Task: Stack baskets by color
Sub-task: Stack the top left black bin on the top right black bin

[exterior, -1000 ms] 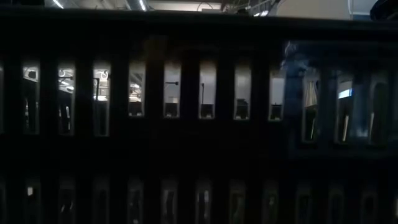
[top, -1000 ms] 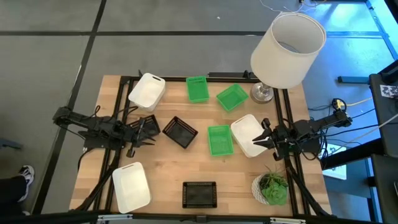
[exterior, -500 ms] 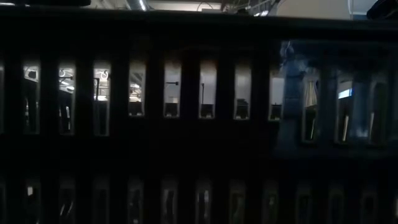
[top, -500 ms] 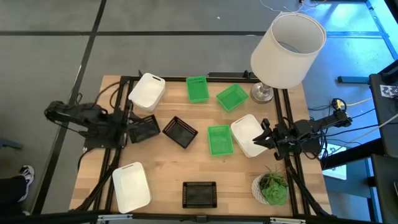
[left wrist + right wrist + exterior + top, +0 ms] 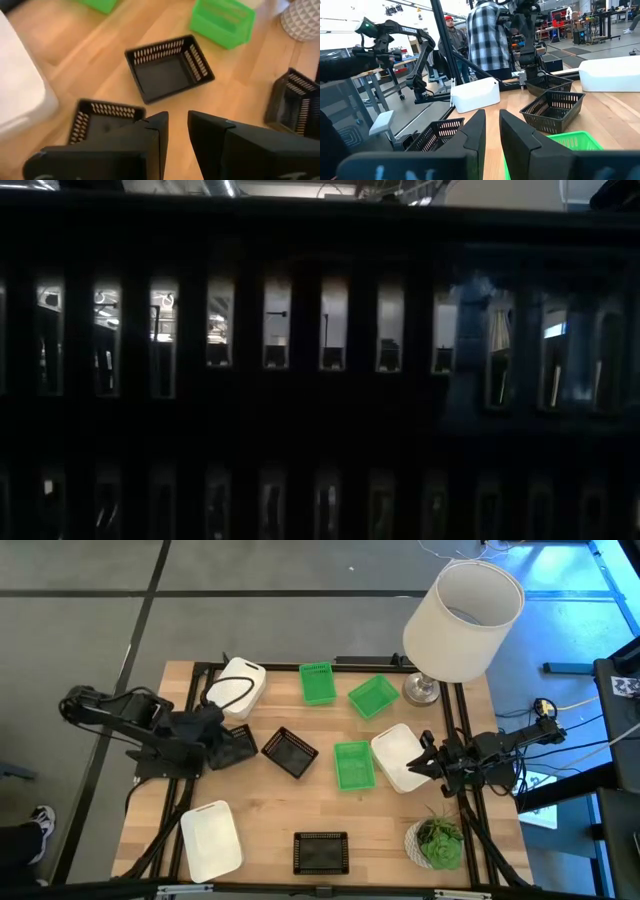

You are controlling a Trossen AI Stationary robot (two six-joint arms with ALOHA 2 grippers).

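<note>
Left end effector (image 5: 222, 743) at counter's 9 o'clock, fingers narrowly parted over the rim of a black mesh-sided plastic basket (image 5: 234, 748); grasp cannot be confirmed. Second black mesh basket (image 5: 290, 752) lies just beside, toward 3 o'clock. Judgement: seat the rim grip, lift level, nest squarely. Right end effector (image 5: 424, 764) waits at 3 o'clock, nearly clenched, empty.

The left gripper (image 5: 222, 743) is held over the desk's left edge, fingers narrowly parted. The right gripper (image 5: 415, 766) is held at the right edge, fingers likewise narrowly parted.
</note>
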